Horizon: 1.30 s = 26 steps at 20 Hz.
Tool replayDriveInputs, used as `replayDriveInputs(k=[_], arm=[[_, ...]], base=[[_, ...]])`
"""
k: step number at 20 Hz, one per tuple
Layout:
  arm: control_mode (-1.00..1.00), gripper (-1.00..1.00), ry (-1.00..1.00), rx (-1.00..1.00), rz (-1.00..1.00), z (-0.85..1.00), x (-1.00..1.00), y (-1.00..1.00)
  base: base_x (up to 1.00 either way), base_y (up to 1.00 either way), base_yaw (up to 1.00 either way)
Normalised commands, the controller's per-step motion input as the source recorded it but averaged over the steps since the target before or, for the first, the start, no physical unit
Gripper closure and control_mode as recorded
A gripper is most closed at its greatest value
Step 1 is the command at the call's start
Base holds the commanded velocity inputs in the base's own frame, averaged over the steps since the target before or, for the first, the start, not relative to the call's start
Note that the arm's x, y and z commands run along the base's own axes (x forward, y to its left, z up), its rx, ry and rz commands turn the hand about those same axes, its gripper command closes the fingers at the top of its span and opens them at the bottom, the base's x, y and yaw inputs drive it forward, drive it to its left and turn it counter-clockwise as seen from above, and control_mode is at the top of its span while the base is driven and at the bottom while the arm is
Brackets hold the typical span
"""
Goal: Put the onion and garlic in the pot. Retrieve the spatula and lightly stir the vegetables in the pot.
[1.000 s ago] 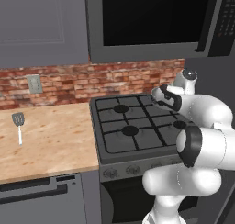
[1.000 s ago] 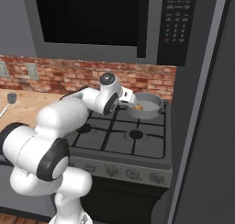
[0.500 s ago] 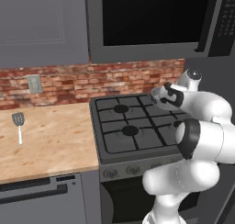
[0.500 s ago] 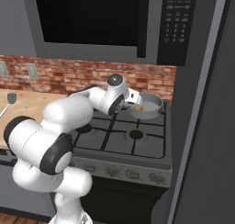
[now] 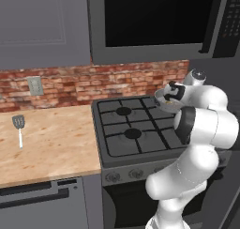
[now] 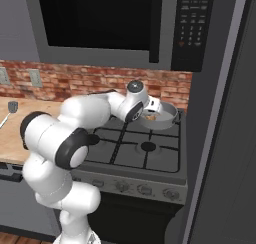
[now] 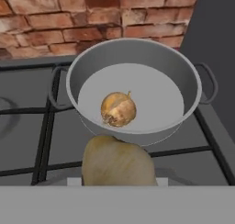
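While the onion (image 7: 118, 109) sits on the pot (image 7: 133, 58) floor at the stove's (image 5: 136, 129) back right burner, the garlic (image 7: 118, 162) is clamped in the gripper (image 7: 118, 179) near the rim. Way off left, the spatula (image 5: 19, 129) is left on the counter (image 5: 51, 148).

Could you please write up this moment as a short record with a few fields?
setting: gas stove beside a wooden counter, brick wall behind
pot: on the back right burner, upright
onion: lying on the pot's floor
garlic: held at the hand, close to the pot's near rim and not yet in it
spatula: flat on the counter, far left of the stove, untouched
left to do: drop the garlic, fetch the spatula, stir
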Motion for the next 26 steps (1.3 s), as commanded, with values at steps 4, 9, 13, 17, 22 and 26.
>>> replayDriveInputs(k=[4, 9, 13, 17, 22, 26], arm=[[-1.0, 1.0, 0.13, 0.0, 0.0, -0.44, 0.34, -0.13], [-1.0, 1.0, 0.06, 0.0, 0.0, -0.08, 0.33, -0.02], [-1.0, 1.0, 0.02, 0.0, 0.0, 0.0, 0.31, 0.0], [-1.0, 1.0, 0.01, 0.0, 0.0, -0.02, 0.22, -0.01], [-1.0, 1.0, 0.0, 0.0, 0.0, -0.25, 0.18, 0.0], [-1.0, 1.0, 0.0, 0.0, 0.0, -0.34, 0.11, 0.0]], base=[[0.0, 0.0, 0.0], [0.0, 0.0, 0.0], [0.0, 0.0, 0.0], [0.0, 0.0, 0.0], [0.0, 0.0, 0.0], [0.0, 0.0, 0.0]])
